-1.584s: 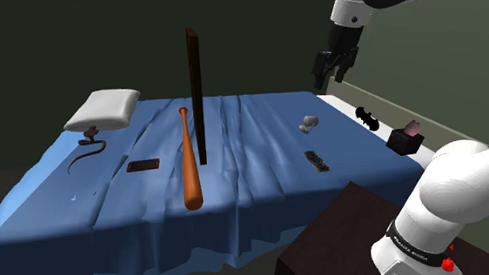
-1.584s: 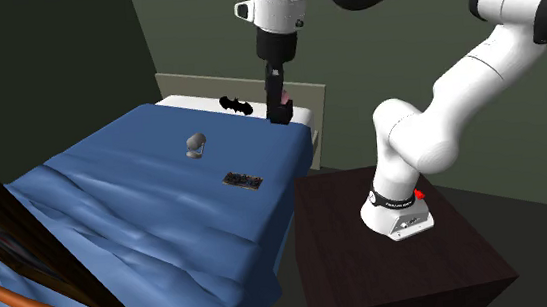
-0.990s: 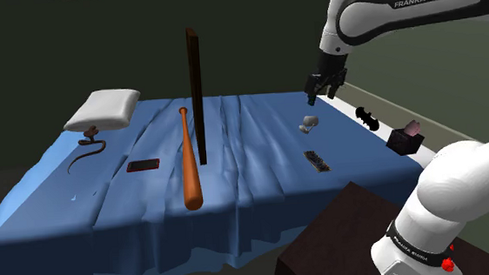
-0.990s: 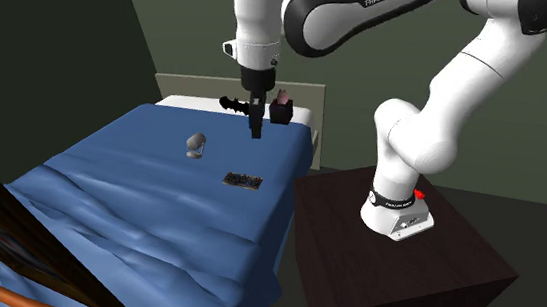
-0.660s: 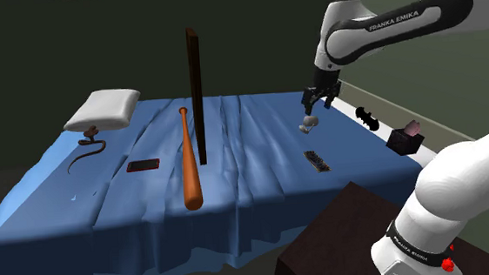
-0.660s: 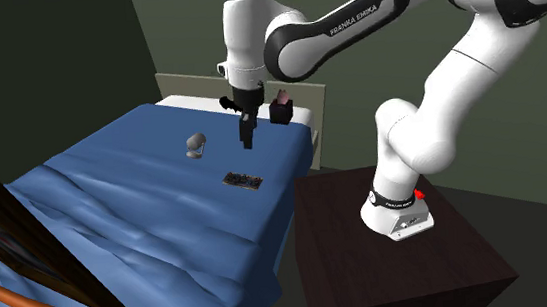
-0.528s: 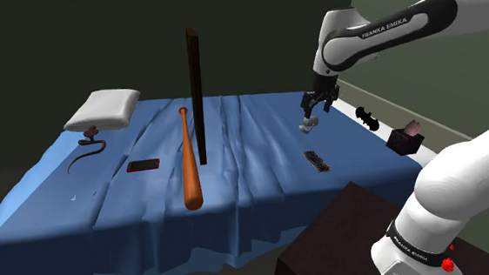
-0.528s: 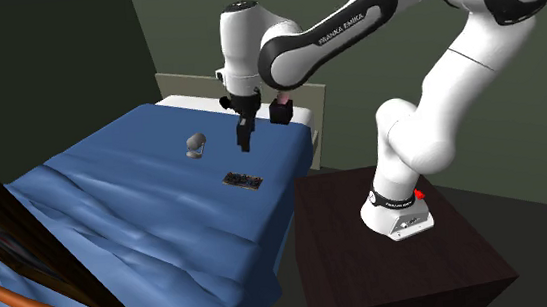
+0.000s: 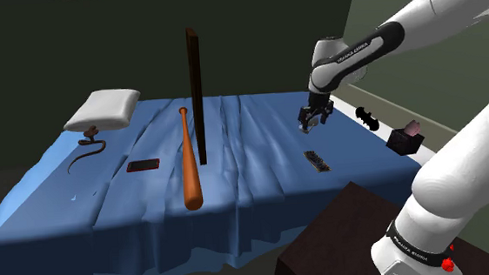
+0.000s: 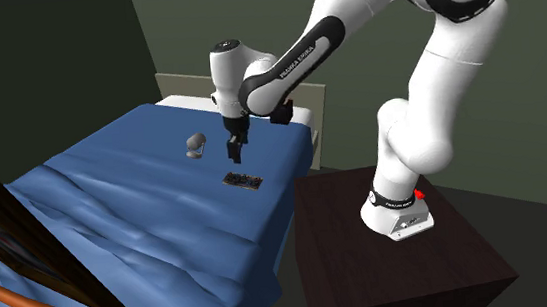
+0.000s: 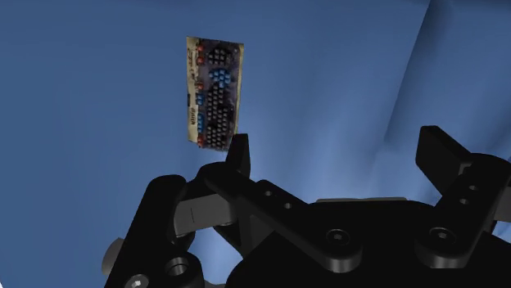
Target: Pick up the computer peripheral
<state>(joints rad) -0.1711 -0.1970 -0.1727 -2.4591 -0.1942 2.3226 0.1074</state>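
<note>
Just below and a little to one side of the gripper (image 10: 231, 154) lies the small dark keyboard (image 10: 244, 180), flat on the blue bed cover (image 10: 114, 190), not between the fingers; the gripper hangs above the cover with its fingers apart, clasping nothing. Seen from the wrist, the keyboard (image 11: 214, 92) sits just past one fingertip (image 11: 239, 154) while the gripper (image 11: 338, 151) points at bare blue cloth. Keyboard: a thin rectangle, rows of dark keys, a patch of blue keys, small reddish marks along one long edge. It lies near the bed's edge, on the gripper's side toward the dark brown stand (image 10: 370, 260). A grey rounded object (image 10: 195, 144) rests on the gripper's other side, near but apart. In the shoulder view the gripper (image 9: 312, 122) has open cover around it and around the keyboard (image 9: 318, 161); the upright dark plank (image 9: 197, 96) and wooden bat (image 9: 188, 162) stand well apart from it, the pillow (image 9: 103, 109) farther off. Beyond the gripper, on the pale ledge, are a black bat-shaped piece (image 9: 366, 116) and a dark cube (image 9: 406, 138).
</note>
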